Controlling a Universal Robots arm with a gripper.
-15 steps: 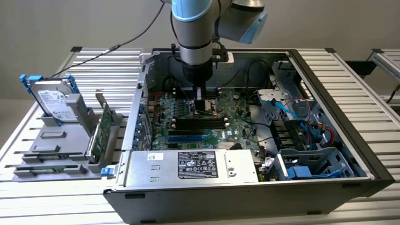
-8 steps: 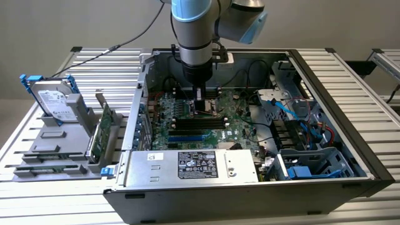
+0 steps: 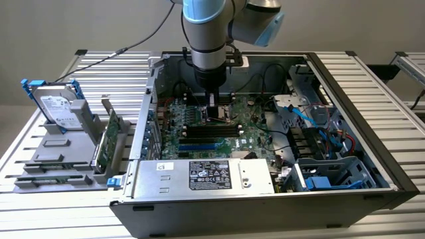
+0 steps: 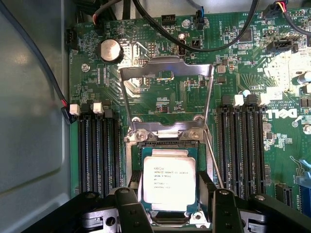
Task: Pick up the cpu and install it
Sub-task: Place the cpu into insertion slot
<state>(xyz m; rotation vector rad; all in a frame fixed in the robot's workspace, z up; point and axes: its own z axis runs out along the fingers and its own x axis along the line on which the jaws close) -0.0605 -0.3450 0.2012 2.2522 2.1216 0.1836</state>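
Pincer (image 4: 176, 198) straddles the cpu (image 4: 169, 178), which lies flat in the motherboard (image 4: 187, 99) socket (image 4: 167, 144) directly beneath; gripping or standing open, I cannot tell.

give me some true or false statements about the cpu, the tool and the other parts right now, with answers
1. The cpu is at the socket on the motherboard, silver top up. True.
2. The socket's metal retention frame is shut over the cpu. False: it is swung open, clear of the cpu.
3. The tool is down inside the open computer case, right at the cpu. True.
4. The hard drive sits inside the case. False: it stands in the grey holder outside the case, on the exterior view's left.
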